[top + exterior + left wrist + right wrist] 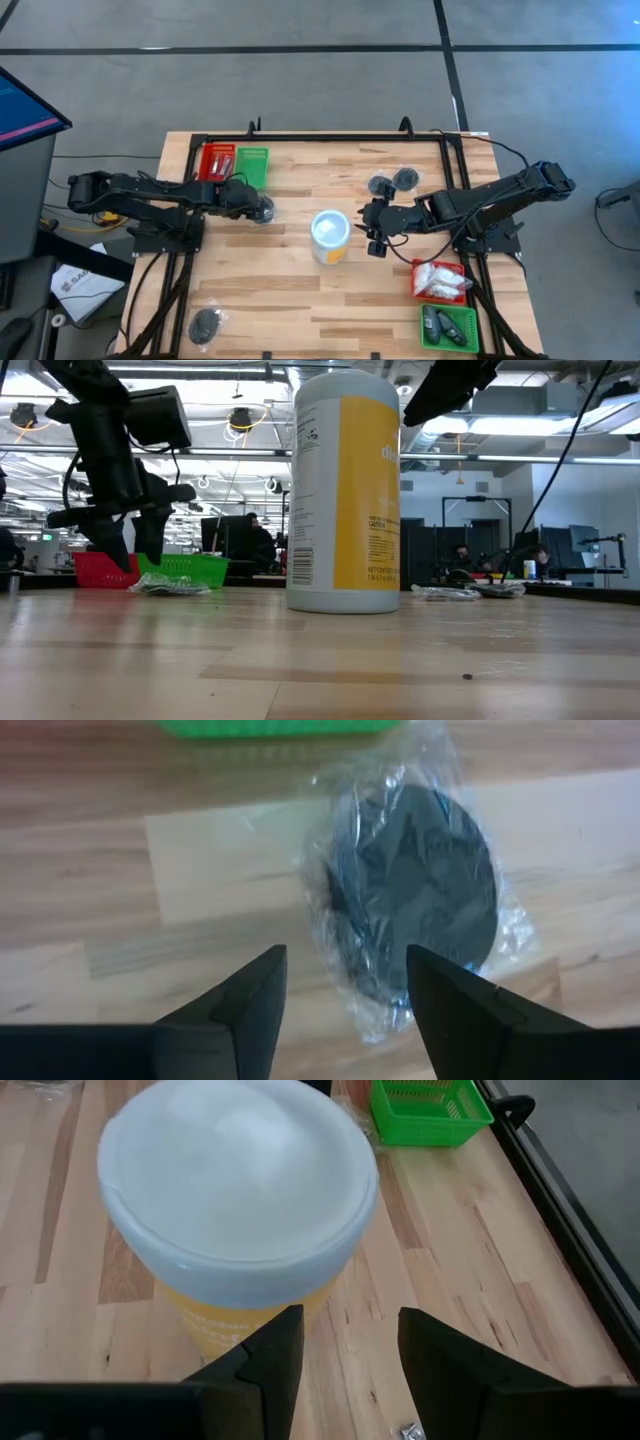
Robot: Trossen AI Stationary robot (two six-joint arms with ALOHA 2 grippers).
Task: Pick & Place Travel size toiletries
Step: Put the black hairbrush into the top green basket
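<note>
High view: contents of the red tray [217, 160] beside the left arm too small to identify. The wrapped dark piece [263, 210] is partly covered by the left gripper [250, 203]. Low view: the canister [344, 490] reaches nearly to the top edge; the packets [470, 591] behind it are blurred. Right wrist view: the green tray [428, 1110] is cut off.

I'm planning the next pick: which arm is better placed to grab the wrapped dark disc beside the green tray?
Left. The left gripper hangs open right over the wrapped dark disc, near the green tray. The right gripper faces the white canister instead.
</note>
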